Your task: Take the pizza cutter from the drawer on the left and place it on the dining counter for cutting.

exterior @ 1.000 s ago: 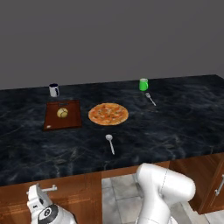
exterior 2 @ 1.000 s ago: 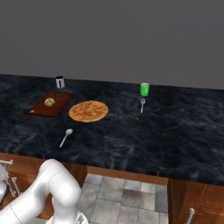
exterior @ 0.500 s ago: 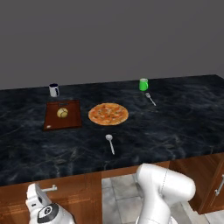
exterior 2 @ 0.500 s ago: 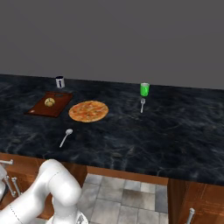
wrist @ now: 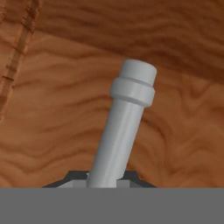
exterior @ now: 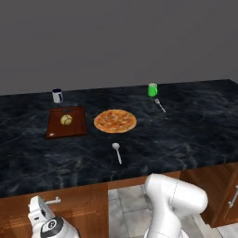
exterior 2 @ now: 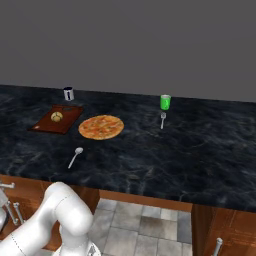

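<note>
my gripper [wrist: 107, 180] is pressed together on the silver bar handle [wrist: 124, 127] of the drawer [wrist: 52, 118]; the bar rises between my finger tips against the reddish-brown wood front. in the left base view the handle [exterior: 52, 201] shows at the lower left, below the dining counter [exterior: 186, 135]. the pizza cutter cannot be made out. on the counter lie a pizza [exterior: 115, 121], a white spoon [exterior: 117, 151], a fork [exterior: 160, 104], a green cup [exterior: 152, 89], a white mug [exterior: 57, 95] and a cutting board [exterior: 66, 122] bearing a round food item [exterior: 66, 120].
</note>
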Robot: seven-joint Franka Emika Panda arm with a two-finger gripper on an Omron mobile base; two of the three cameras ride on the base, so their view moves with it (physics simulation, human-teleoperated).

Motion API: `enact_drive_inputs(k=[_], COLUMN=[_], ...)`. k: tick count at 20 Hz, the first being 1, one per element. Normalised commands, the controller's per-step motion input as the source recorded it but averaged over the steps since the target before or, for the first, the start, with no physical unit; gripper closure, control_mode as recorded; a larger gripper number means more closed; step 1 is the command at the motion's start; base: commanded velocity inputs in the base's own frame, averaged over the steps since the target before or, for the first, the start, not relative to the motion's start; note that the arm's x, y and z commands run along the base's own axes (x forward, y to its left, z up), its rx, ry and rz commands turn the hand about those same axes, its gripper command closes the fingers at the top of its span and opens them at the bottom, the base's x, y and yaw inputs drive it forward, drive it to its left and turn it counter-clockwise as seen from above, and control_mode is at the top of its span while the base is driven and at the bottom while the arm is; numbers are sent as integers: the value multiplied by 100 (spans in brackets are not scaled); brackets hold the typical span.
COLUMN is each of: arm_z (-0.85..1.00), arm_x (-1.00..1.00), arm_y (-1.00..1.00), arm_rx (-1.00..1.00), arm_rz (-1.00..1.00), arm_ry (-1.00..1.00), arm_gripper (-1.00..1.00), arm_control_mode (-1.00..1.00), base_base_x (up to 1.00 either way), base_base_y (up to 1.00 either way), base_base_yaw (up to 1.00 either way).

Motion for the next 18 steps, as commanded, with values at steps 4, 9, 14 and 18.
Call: enact_drive_inputs(k=[4, 9, 14, 18], arm_z=[0, -5, -19, -20], arm_x=[0, -68, -100, -100], arm_y=[0, 0, 0, 0], arm_rx=[0, 0, 0, 0], arm_rz=[0, 0, 0, 0], arm_ry=[0, 0, 0, 2], arm_gripper=[100, 100, 100, 100], arm_control_mode=[-100, -100, -100, -100], base_base_x=[0, 0, 0, 0], base_base_y=[0, 0, 0, 0], base_base_yaw=[0, 0, 0, 0])
